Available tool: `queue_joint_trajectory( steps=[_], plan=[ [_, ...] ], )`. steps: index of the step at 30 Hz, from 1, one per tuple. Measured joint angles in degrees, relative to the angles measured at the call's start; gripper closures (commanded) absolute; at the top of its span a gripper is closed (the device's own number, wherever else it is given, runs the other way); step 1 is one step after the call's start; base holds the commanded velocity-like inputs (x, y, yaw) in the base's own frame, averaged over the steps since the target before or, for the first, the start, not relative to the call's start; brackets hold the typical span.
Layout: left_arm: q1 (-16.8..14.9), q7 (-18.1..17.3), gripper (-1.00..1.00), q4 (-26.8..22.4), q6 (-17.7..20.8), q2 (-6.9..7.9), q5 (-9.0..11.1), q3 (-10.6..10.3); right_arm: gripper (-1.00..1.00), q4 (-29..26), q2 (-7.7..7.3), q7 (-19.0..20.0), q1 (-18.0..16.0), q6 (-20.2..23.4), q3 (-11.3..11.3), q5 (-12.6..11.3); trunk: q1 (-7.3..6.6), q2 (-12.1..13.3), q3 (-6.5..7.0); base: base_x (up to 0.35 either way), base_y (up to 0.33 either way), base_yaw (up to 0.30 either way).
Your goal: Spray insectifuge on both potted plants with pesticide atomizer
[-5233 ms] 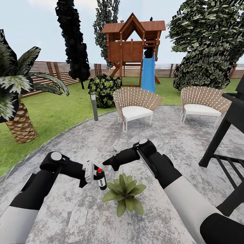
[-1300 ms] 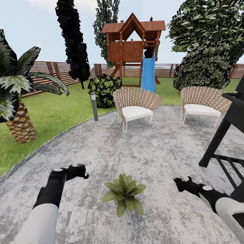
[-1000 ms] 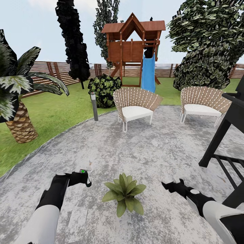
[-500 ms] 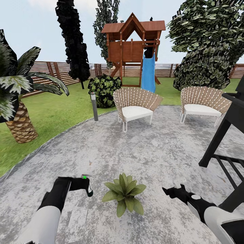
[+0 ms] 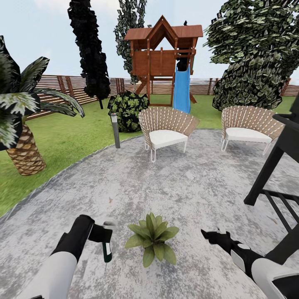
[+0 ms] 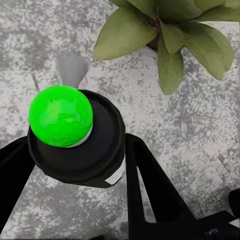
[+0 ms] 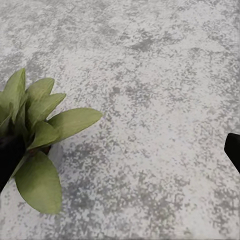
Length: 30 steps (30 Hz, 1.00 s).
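Note:
One potted plant (image 5: 152, 238), a low rosette of pointed green leaves, stands on the grey patio (image 5: 174, 187) just in front of me. My left gripper (image 5: 106, 240) is shut on the pesticide atomizer (image 5: 107, 249), whose dark-green bottle is held about upright just left of the plant. In the left wrist view the atomizer (image 6: 95, 150) sits between black fingers (image 6: 150, 190), its spray head carrying a bright green dot (image 6: 60, 115), with the plant (image 6: 165, 40) close beyond. My right gripper (image 5: 211, 236) hovers open to the plant's right; its wrist view has the plant (image 7: 37, 125) between wide-spread fingertips (image 7: 234, 149).
Two wicker chairs (image 5: 166, 133) (image 5: 249, 126) stand at the patio's far side. A grey bollard lamp (image 5: 115, 131) marks the lawn edge, and a palm (image 5: 20, 137) rises at the left. A black frame (image 5: 274, 174) blocks the right. A wooden play tower (image 5: 166, 58) and fence lie behind.
My left gripper has come nearer and lower beside the plant, holding the atomizer about upright. The right arm, earlier over the plant, now rests low at the right.

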Motion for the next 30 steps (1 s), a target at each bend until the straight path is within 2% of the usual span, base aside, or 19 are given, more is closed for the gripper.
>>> queue_joint_trajectory(
  steps=[7, 14, 17, 19, 22, 24, 28, 30],
  plan=[
    [0.0, -0.05, 1.0, 3.35, 0.04, 0.07, -0.05, -0.67, -1.0, 0.0, 0.0, -0.03, 0.0, 0.12, -0.02, -0.13, -0.01, 0.0, -0.47, 0.282, 0.0, 0.0],
    [-0.02, -0.07, 1.0, 6.03, -0.02, 0.9, -0.04, -1.86, -1.0, 0.0, -0.03, -0.03, 0.0, 0.13, -0.07, -0.14, 0.02, 0.0, -0.75, 0.032, 0.0, 0.0],
    [-0.03, -0.07, 1.0, 6.47, -0.04, 1.1, -0.06, -3.42, -1.0, 0.0, 0.01, -0.03, 0.0, 0.13, -0.03, -0.14, 0.02, 0.0, -0.79, 0.002, 0.0, -0.045],
    [-0.04, -0.06, 1.0, 6.6, -0.08, 1.68, -0.14, -5.42, -1.0, -0.01, 0.02, -0.03, 0.01, 0.13, -0.01, -0.14, 0.02, 0.0, -0.9, 0.0, 0.0, -0.141],
    [-0.04, -0.14, 1.0, 6.66, -0.04, 1.82, -0.03, -6.52, -1.0, -0.01, 0.02, -0.03, 0.01, 0.13, -0.01, -0.14, 0.02, 0.0, -1.11, 0.0, 0.0, -0.159],
    [-0.04, -1.2, 1.0, 6.7, -0.04, 1.82, 0.0, -6.96, -1.0, -0.01, 0.02, -0.03, 0.01, 0.13, -0.03, -0.14, 0.02, 0.0, -1.26, 0.0, 0.0, -0.168],
    [0.01, -6.28, 1.0, 6.73, -0.07, 1.86, 0.01, -7.48, -1.0, -0.01, 0.02, -0.03, 0.01, 0.13, -0.04, -0.14, 0.02, 0.0, -1.57, 0.0, 0.0, -0.17],
    [-0.02, -8.0, 1.0, 6.73, -0.08, 1.89, 0.04, -8.56, -1.0, -0.01, 0.02, -0.03, 0.01, 0.13, -0.05, -0.14, 0.02, 0.0, -1.72, 0.0, 0.0, -0.171]
  ],
)
